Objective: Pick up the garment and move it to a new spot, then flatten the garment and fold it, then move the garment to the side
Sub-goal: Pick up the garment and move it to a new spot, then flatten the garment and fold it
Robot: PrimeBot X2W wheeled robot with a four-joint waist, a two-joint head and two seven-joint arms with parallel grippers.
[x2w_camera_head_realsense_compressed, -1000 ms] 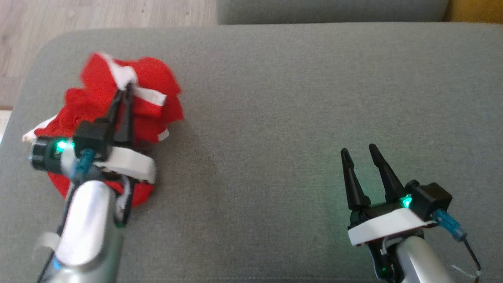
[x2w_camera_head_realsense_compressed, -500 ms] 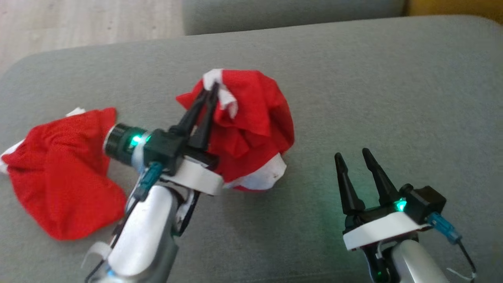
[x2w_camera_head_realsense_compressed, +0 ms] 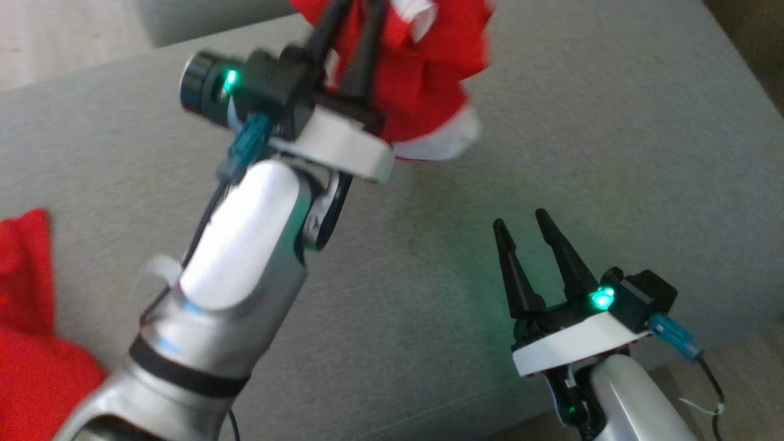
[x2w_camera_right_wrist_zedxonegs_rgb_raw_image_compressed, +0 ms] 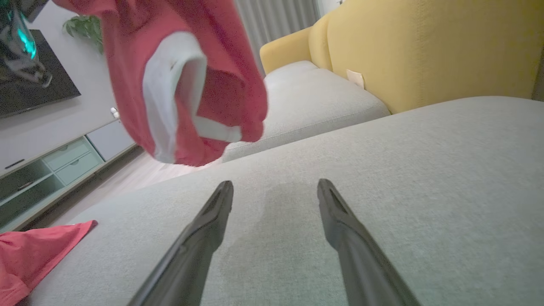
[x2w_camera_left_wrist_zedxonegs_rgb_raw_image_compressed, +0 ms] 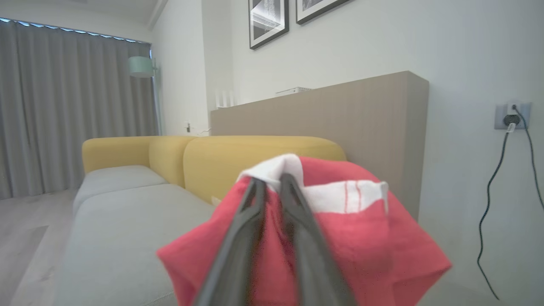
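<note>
- A bunched red garment (x2w_camera_head_realsense_compressed: 429, 79) hung in the air above the far edge of the grey cushion (x2w_camera_head_realsense_compressed: 612, 153).
- The left gripper (x2w_camera_left_wrist_zedxonegs_rgb_raw_image_compressed: 271, 182) had its fingers clamped on it.
- The right gripper (x2w_camera_head_realsense_compressed: 520, 218) held its fingers apart, empty.
- Seemingly mid-carry; the next move called for lowering it onto bare cushion.

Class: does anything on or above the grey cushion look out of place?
Yes: the red garment hangs crumpled from the left gripper above the grey cushion, while a second red cloth lies near its left edge.
</note>
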